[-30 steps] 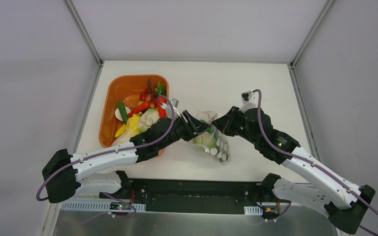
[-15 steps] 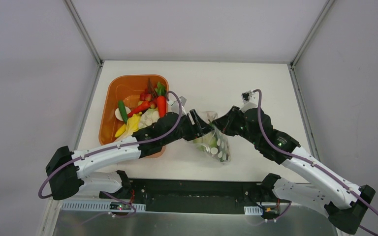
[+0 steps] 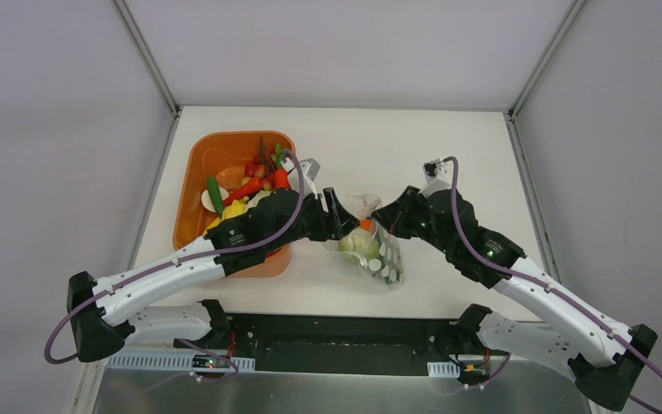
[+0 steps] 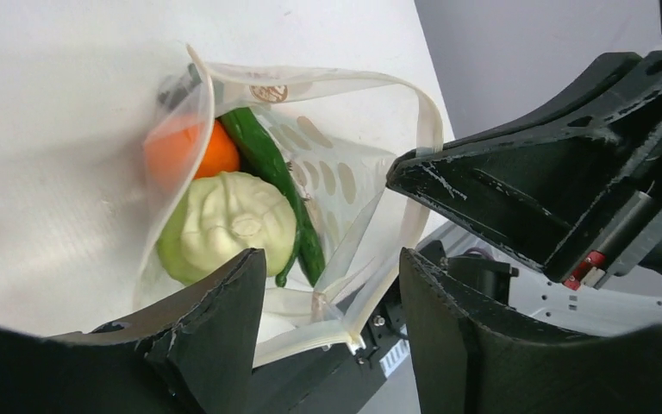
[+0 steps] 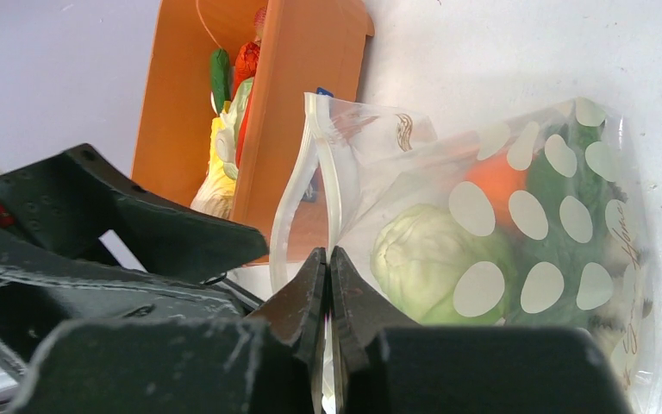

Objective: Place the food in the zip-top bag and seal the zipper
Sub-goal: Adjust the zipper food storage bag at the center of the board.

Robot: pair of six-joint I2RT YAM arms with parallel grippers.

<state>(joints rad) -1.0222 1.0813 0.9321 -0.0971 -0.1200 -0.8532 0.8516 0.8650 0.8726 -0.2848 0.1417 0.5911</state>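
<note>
The dotted clear zip-top bag (image 3: 372,250) lies at mid table with its mouth held open towards the orange tub. In the left wrist view the bag (image 4: 345,181) holds an orange ball (image 4: 215,151), a long green piece (image 4: 267,159) and a pale green cabbage (image 4: 233,224). The zipper strip (image 4: 310,82) rings the open mouth. My left gripper (image 4: 332,293) is open and empty, just at the mouth (image 3: 338,216). My right gripper (image 5: 328,259) is shut on the bag's upper mouth edge (image 3: 381,216). The cabbage (image 5: 435,259) shows through the dots.
The orange tub (image 3: 191,194) stands left of the bag and holds several more toy vegetables (image 3: 250,190). It also shows in the right wrist view (image 5: 284,103). The table's near edge runs just below the bag.
My left gripper has drawn back a little from the bag's mouth and its arm has swung left. An orange piece now shows inside the bag. The right gripper has held still.
</note>
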